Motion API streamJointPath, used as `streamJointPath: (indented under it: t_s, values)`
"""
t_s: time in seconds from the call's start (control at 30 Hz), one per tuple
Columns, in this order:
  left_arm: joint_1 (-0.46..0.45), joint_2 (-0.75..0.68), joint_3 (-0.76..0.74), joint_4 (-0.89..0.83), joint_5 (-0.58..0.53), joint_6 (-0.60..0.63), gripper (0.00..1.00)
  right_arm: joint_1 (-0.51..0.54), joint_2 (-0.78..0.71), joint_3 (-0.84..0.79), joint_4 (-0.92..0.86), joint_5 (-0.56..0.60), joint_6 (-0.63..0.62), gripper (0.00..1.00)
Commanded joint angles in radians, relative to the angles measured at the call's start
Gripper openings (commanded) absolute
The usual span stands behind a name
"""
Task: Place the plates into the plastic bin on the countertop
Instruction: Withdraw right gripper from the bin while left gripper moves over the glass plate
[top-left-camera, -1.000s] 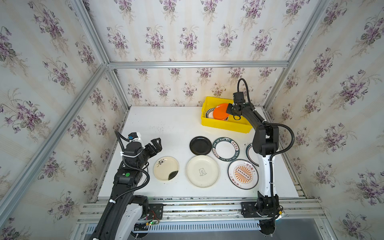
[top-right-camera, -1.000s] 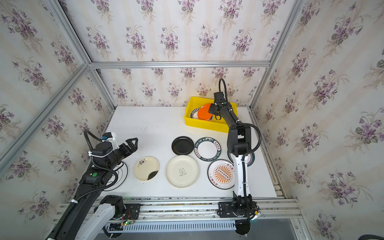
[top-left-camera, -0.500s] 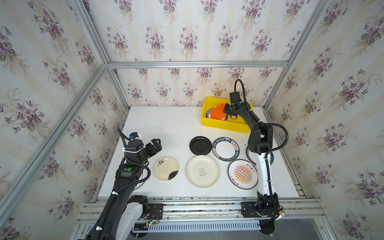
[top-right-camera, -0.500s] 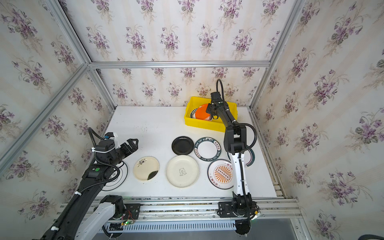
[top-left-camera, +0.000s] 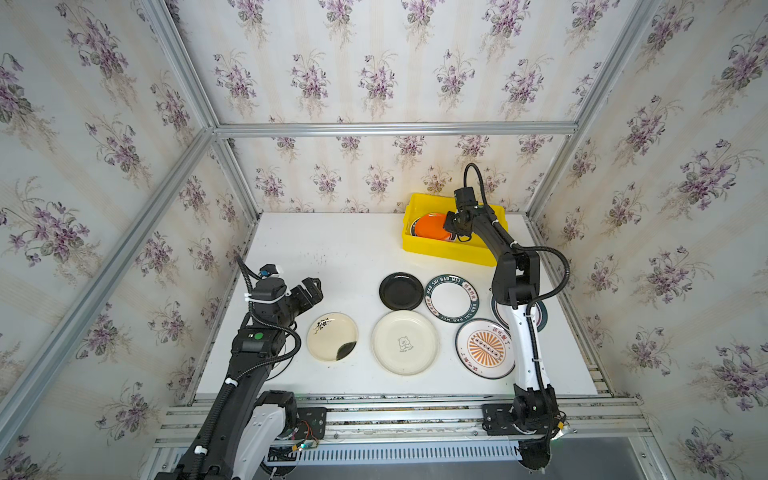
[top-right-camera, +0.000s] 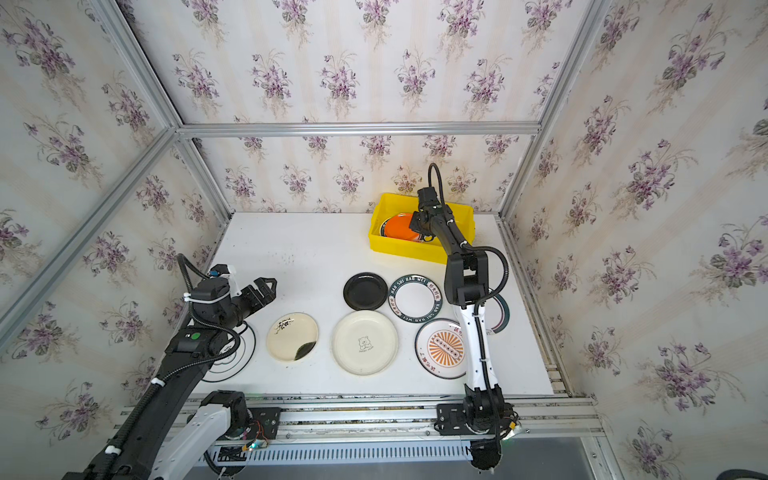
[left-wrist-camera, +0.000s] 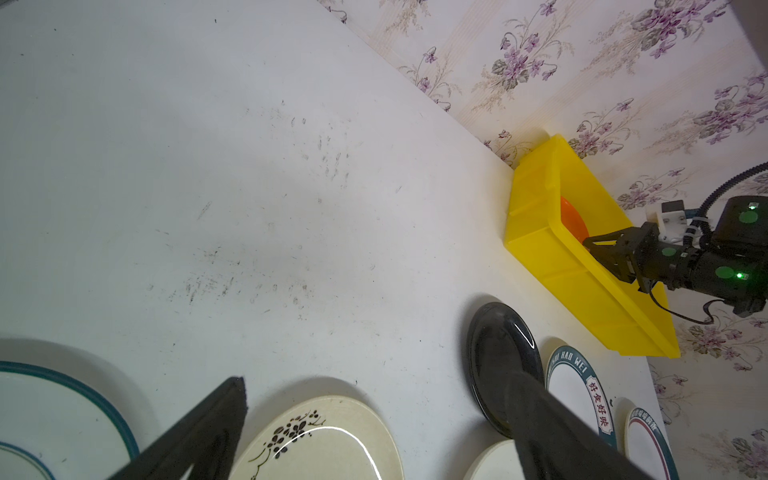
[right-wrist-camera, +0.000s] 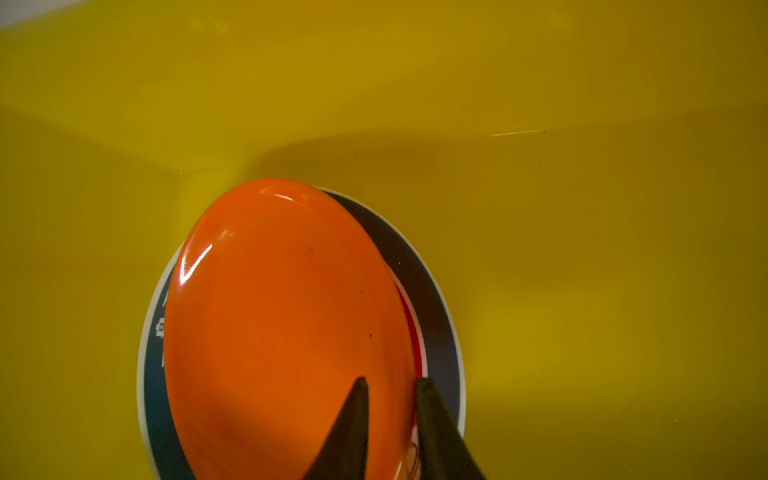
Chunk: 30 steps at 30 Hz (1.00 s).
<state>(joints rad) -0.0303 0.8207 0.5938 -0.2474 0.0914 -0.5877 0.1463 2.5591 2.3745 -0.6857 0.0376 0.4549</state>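
Purple-flowered wallpaper (top-left-camera: 374, 75) and aluminium rails (top-left-camera: 395, 129) enclose the white countertop (top-left-camera: 332, 249), which is scuffed near its middle. The yellow plastic bin (top-left-camera: 440, 249) sits at the far right, against the back wall. Inside it an orange plate (right-wrist-camera: 282, 324) lies on a dark-rimmed plate (right-wrist-camera: 432, 291). The right gripper (right-wrist-camera: 390, 380) reaches into the bin, its jaws slightly apart on either side of the orange plate's near rim. On the nearer half of the countertop lie a black plate (top-left-camera: 401, 291), a lettered-rim plate (top-left-camera: 451, 298) just right of it, a sunburst plate (top-left-camera: 484, 348), a cream bear plate (top-left-camera: 404, 342) and a cream ink-smudge plate (top-left-camera: 332, 336). Another ringed plate (top-left-camera: 540, 316) is partly hidden behind the right arm, and a thin-ringed white plate (top-right-camera: 245, 349) lies under the left arm. The left gripper (top-left-camera: 316, 289) hangs above the left side of the countertop, just beyond the ink-smudge plate, jaws spread wide and holding nothing.
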Motion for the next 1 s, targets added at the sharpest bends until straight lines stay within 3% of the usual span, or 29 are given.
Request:
streamJointPath:
  t_s: [0.0,0.1,0.2,0.4,0.73,0.97]
  values:
    - [0.004,-0.007,0.006,0.007,0.011,0.008,1.00,0.001,-0.006,0.017,-0.016,-0.012,-0.019,0.44]
    - [0.006,-0.015,0.005,0.001,0.014,0.003,1.00,0.001,-0.025,0.016,-0.023,-0.006,-0.032,0.60]
    - [0.009,-0.025,0.006,-0.012,0.015,0.002,1.00,0.002,-0.069,0.012,-0.027,-0.002,-0.048,0.70]
    - [0.014,-0.057,0.015,-0.091,-0.021,-0.029,1.00,0.001,-0.186,-0.072,0.017,0.000,-0.068,0.73]
    - [0.028,-0.207,-0.038,-0.294,-0.141,-0.097,1.00,0.003,-0.553,-0.511,0.349,-0.106,-0.057,0.79]
    - [0.046,-0.233,-0.094,-0.312,-0.126,-0.172,1.00,0.003,-0.790,-0.764,0.480,-0.167,-0.055,0.83]
